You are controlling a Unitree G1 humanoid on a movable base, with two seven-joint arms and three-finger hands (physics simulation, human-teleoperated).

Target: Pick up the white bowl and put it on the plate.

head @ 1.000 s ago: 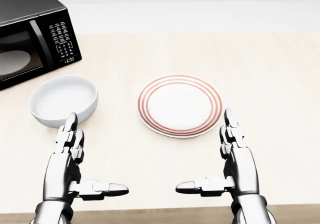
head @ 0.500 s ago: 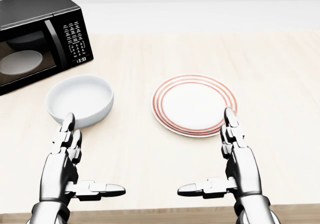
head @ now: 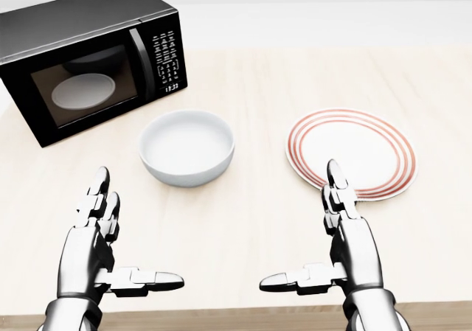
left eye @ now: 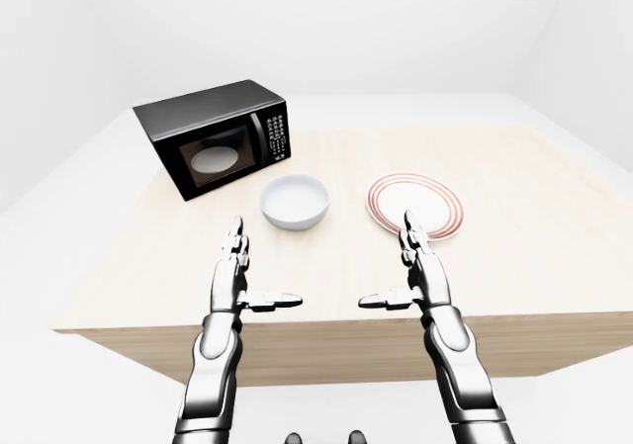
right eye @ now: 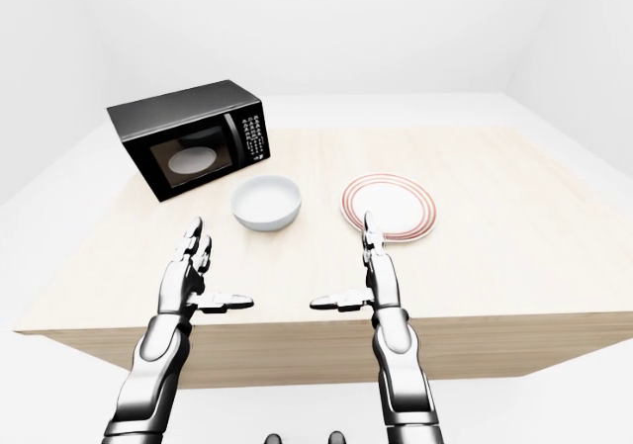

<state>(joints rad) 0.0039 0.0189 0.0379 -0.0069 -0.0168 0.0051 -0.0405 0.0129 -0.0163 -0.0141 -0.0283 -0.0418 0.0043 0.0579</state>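
The white bowl [head: 187,147] stands upright on the wooden table [head: 243,220], left of centre in the head view. The white plate with red rings [head: 352,153] lies to its right, a gap between them. My left hand [head: 110,239] is open and empty, below and left of the bowl, apart from it. My right hand [head: 324,235] is open and empty, its fingertips [head: 333,170] overlapping the plate's lower left rim in the head view. Both hands hover low over the table's near part.
A black microwave [head: 92,62] with a white dish inside stands at the upper left of the table, just above and left of the bowl. The table's near edge [left eye: 326,325] runs under my wrists. White floor and walls surround the table.
The whole picture has shifted right: the camera has moved left. Bowl, plate and microwave now sit further right in the head view. My hands keep the same open pose.
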